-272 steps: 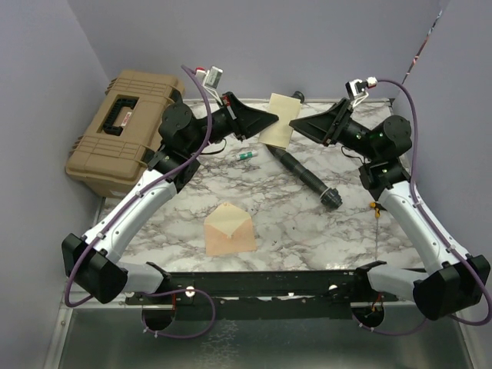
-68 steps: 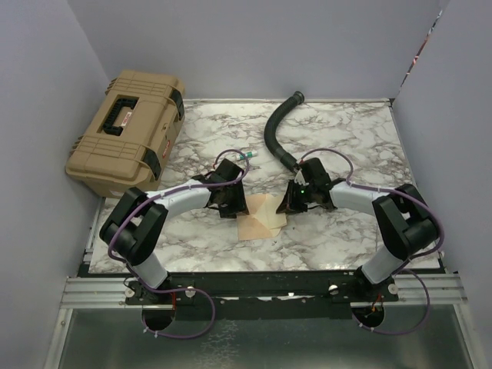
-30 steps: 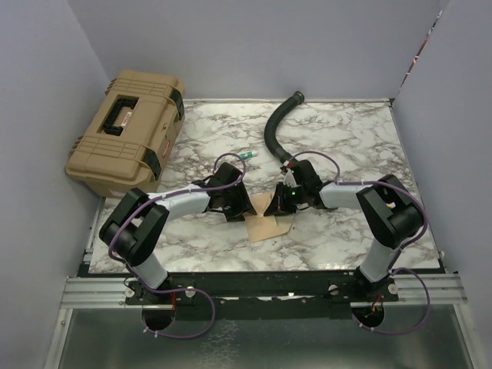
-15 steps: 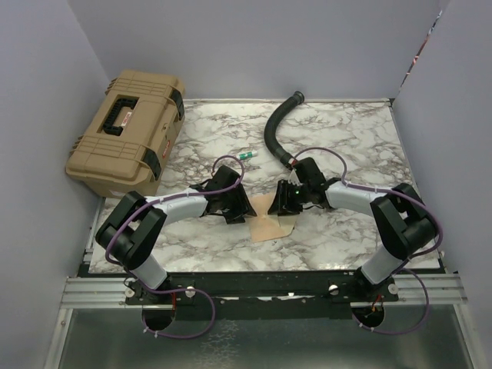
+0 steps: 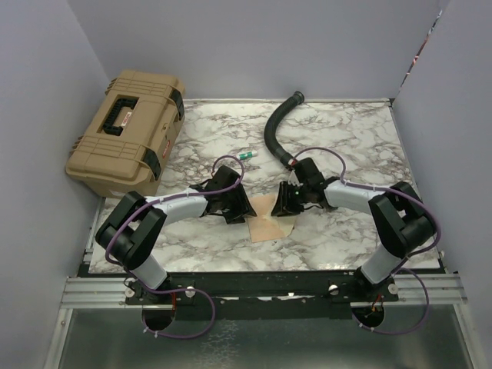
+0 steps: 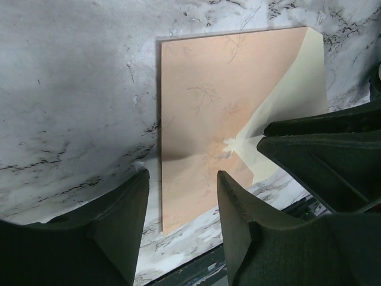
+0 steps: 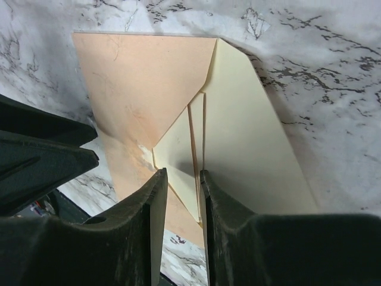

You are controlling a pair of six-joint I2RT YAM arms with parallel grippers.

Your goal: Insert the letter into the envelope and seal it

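Observation:
The envelope [image 5: 265, 219] lies flat on the marble table between both arms. Its brown body [image 6: 202, 119] and its pale cream flap [image 6: 297, 89] show in the left wrist view. My left gripper [image 6: 181, 199] is open, its fingers straddling the envelope's near edge without pinching it. My right gripper [image 7: 181, 196] reaches in from the flap side, jaws a narrow slit apart over the cream flap [image 7: 250, 137], whose thin edges run into the gap. The brown body [image 7: 137, 83] lies beyond. Its fingers [image 6: 321, 149] show in the left wrist view. The letter is hidden.
A tan hard case [image 5: 127, 131] sits at the back left, partly off the table. A black corrugated hose [image 5: 277, 134] curves behind the right gripper. A small green-tipped item [image 5: 246, 156] lies behind the left gripper. A metal rail [image 5: 261, 284] borders the near edge.
The right gripper has come down to the envelope. The left arm has come down too. The envelope has moved to the right.

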